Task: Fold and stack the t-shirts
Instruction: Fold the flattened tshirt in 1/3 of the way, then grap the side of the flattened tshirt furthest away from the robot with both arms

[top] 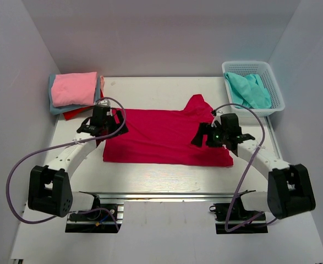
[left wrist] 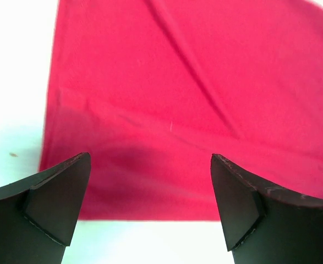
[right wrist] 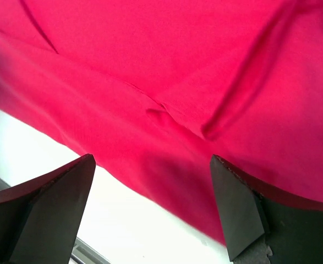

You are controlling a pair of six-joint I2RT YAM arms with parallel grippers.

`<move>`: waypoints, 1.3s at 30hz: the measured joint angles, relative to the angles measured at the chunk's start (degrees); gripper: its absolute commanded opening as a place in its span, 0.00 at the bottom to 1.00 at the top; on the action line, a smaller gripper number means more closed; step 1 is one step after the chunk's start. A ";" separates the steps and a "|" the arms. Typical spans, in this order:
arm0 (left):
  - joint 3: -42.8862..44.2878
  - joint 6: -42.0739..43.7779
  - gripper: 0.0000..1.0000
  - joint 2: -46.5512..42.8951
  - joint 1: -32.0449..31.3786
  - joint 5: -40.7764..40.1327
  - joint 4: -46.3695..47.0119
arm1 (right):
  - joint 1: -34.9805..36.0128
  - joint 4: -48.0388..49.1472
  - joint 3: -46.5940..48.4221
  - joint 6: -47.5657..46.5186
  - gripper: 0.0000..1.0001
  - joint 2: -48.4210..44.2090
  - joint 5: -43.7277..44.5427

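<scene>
A crimson-magenta t-shirt (top: 161, 135) lies spread flat across the middle of the table, one sleeve poking up at the back right. My left gripper (top: 107, 127) hovers over its left edge, wide open with nothing between its fingers; in the left wrist view the t-shirt (left wrist: 194, 99) fills the picture above the open gripper (left wrist: 150, 181). My right gripper (top: 204, 135) is open above the shirt's right part, and the cloth (right wrist: 167, 88) lies creased beyond the right gripper (right wrist: 153, 181). Folded t-shirts (top: 74, 89), light pink on top of grey-blue and red, are stacked at the back left.
A white mesh basket (top: 275, 88) at the back right holds a teal t-shirt (top: 249, 89). White walls close in the table on the left, right and back. Purple cables loop from both arms. A metal rail (top: 161, 195) runs along the near edge.
</scene>
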 measured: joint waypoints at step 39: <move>6.19 2.91 1.00 8.35 0.81 -10.40 -4.50 | 3.89 9.79 14.67 1.44 0.90 14.75 3.34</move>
